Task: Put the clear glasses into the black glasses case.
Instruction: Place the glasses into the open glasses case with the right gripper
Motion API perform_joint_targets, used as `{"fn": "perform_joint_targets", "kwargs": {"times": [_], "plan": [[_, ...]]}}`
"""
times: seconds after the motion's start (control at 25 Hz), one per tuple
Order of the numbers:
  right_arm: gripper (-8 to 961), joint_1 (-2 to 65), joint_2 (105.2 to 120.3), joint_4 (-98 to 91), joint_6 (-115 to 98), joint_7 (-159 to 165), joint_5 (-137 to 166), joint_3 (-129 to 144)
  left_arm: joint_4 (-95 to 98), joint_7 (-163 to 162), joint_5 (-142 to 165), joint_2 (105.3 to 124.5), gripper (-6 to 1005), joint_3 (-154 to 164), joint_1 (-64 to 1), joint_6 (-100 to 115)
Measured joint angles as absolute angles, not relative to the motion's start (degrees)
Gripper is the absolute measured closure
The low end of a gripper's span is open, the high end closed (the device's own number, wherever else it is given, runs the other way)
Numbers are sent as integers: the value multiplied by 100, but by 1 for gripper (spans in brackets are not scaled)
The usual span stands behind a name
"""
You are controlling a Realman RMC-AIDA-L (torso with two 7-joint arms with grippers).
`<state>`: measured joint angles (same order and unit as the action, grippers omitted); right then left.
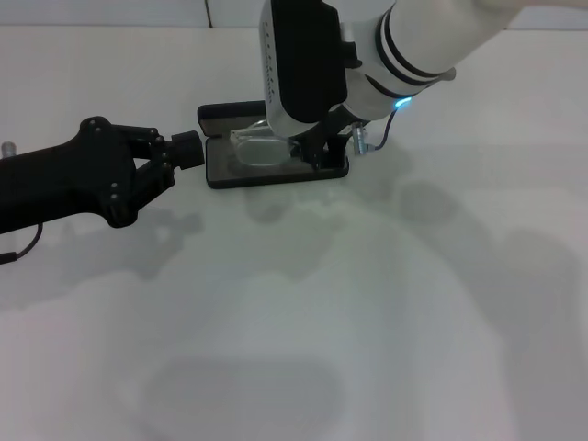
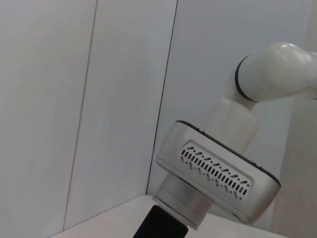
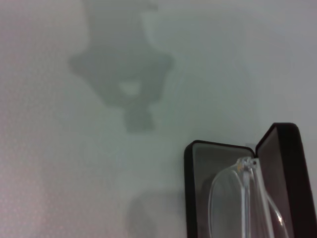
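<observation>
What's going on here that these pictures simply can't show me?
- Right hand: head view, its own white wrist housing covers the fingers, so open or shut is unclear.
- Clear glasses: right wrist view, cut off by the picture edge; resting in the black glasses case or held, unclear.
- Left hand: left wrist view misses it.

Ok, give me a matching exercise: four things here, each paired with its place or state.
Things:
1. black glasses case
2. clear glasses
3. left hand
4. right hand

Places or states:
A. over the open case, at the glasses
B. lying open on the table
C. transparent, down in the case
D. beside the case's left end

Pairs: 1-B, 2-C, 3-D, 4-A
</observation>
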<state>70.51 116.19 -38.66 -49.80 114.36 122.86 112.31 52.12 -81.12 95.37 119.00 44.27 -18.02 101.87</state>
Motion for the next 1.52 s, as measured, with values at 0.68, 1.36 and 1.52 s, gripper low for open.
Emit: {"fn": "perform_joint_targets", "kwargs": {"times": [0.68, 1.36, 1.52], "plan": [[882, 7043, 11619, -3840, -4671, 11425, 11983, 11675, 5212, -8170, 9537, 11900, 919, 4431, -1797, 10187], [853, 7077, 11619, -3712, -4576, 11409, 11906, 11659, 5214, -8192, 9554, 11900, 915, 4438, -1802, 10196], [839, 6992, 11619, -3847, -4479, 11407, 11907, 11637, 5219, -8191, 9554, 11900, 914, 4433, -1802, 10196]]}}
